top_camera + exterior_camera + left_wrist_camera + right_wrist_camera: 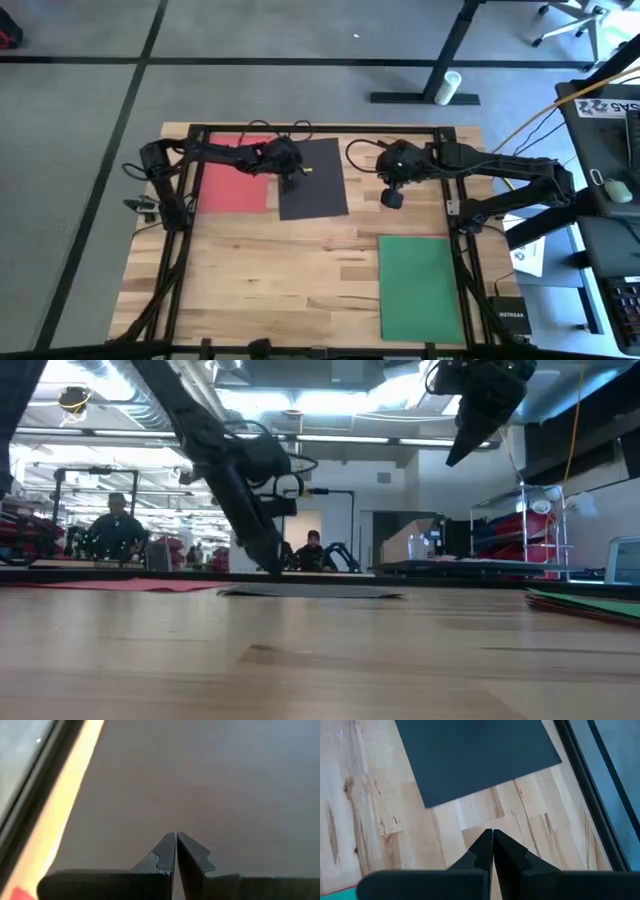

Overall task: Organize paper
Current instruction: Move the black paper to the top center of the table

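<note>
Left wrist view: closed left end effector (176, 842) hides black paper (210, 780).

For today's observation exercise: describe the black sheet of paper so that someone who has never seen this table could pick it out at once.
Start at the wooden table and go to its far edge, left of centre. The black sheet lies flat there, its left edge beside the red sheet, with the left gripper just above it, jaws shut. It is the only dark sheet; the green sheet lies apart at the near right.
</note>
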`<state>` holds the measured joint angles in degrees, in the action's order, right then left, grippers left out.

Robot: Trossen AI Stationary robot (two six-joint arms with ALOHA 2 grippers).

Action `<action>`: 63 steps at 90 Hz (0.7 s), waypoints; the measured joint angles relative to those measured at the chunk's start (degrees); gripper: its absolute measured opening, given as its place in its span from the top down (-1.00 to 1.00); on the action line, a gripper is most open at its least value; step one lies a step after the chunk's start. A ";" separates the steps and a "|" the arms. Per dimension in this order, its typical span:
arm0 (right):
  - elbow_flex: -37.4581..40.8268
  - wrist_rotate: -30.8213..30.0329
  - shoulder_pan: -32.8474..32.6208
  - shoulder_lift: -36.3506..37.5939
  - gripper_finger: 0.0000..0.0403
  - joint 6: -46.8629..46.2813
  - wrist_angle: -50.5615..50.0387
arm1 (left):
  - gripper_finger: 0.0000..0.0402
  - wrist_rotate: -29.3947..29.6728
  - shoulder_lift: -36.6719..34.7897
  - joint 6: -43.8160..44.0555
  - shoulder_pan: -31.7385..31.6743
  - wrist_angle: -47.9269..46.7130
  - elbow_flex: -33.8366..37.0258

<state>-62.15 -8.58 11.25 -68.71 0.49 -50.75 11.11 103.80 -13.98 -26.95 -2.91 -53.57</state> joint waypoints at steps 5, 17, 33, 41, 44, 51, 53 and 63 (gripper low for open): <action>0.00 0.00 0.02 0.00 1.00 0.00 0.12 | 1.00 0.01 1.16 -0.46 -0.05 -0.09 -0.81; 0.00 0.00 0.02 0.00 1.00 -0.02 -0.02 | 1.00 0.05 3.36 -2.94 -0.14 -1.63 -3.05; 0.00 0.03 0.00 0.00 1.00 -0.06 -0.28 | 1.00 0.15 5.18 -6.01 -0.20 -2.11 -5.59; 0.00 0.12 0.00 0.00 1.00 -0.13 -0.31 | 1.00 0.03 5.44 -7.25 -0.33 -2.42 -6.36; 0.00 0.15 0.00 0.00 1.00 -0.13 -0.43 | 1.00 0.03 5.48 -7.53 -0.51 -2.46 -6.62; 0.00 0.15 0.00 0.00 1.00 -0.15 -0.37 | 1.00 0.01 5.48 -7.54 -0.89 -2.54 -7.30; 0.00 0.15 0.00 0.00 1.00 -0.15 -0.39 | 1.00 0.01 5.48 -7.52 -1.01 -2.46 -7.45; 0.00 0.15 0.00 0.00 1.00 -0.17 -0.35 | 1.00 0.08 5.48 -7.50 -1.34 -2.84 -7.91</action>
<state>-62.15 -8.43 11.25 -68.71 0.32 -51.10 11.19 109.27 -21.47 -28.29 -5.74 -61.48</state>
